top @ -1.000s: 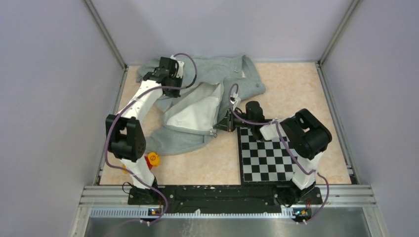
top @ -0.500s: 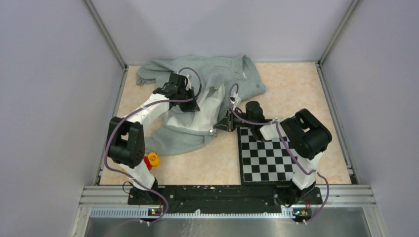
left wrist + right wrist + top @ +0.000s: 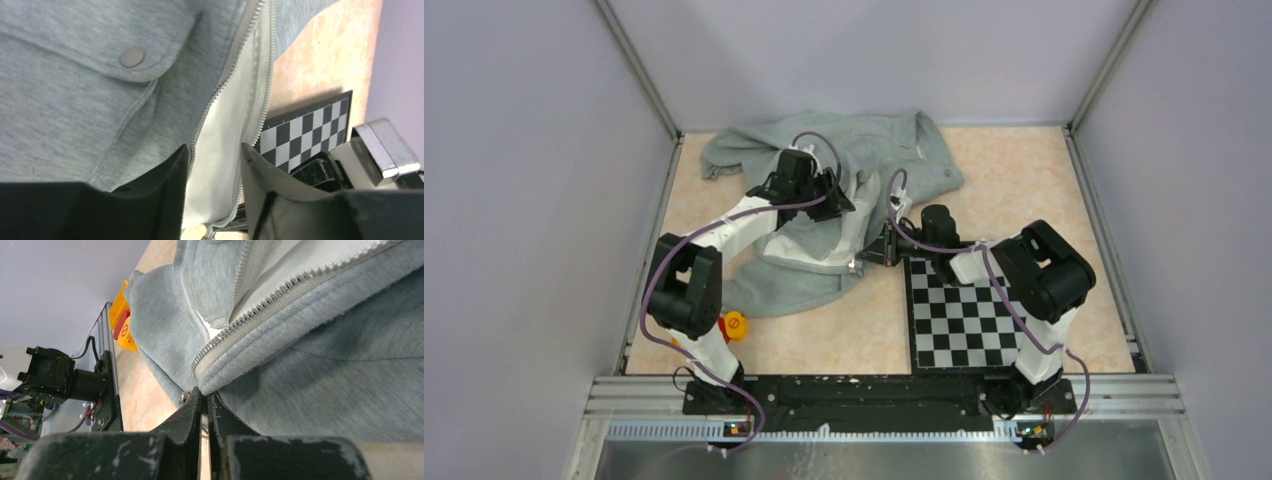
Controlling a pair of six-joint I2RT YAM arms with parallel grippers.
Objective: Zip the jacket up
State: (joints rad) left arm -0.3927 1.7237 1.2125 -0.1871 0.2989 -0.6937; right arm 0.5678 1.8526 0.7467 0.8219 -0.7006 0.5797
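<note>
The grey-green jacket point(image 3: 879, 150) lies open at the back of the table, its pale lining point(image 3: 819, 240) showing. My left gripper point(image 3: 839, 200) hovers over the open front, open. In the left wrist view its fingers point(image 3: 172, 192) straddle the white lining point(image 3: 225, 135) between the two rows of zipper teeth point(image 3: 220, 85), gripping nothing. My right gripper point(image 3: 864, 255) is at the jacket's near right corner. In the right wrist view the right gripper point(image 3: 205, 397) is shut on the jacket's hem point(image 3: 240, 360) at the lower end of the zipper tape point(image 3: 280, 290).
A black-and-white chessboard point(image 3: 969, 315) lies near right, partly under the right arm, and also shows as a chessboard point(image 3: 310, 125) in the left wrist view. A yellow box with a red button point(image 3: 734, 323) sits by the left arm's base. Metal rails and grey walls ring the table.
The left arm has swung from the jacket's back left shoulder rightwards to the open front, and its jaws have opened. The right arm has stayed put, still pinching the hem.
</note>
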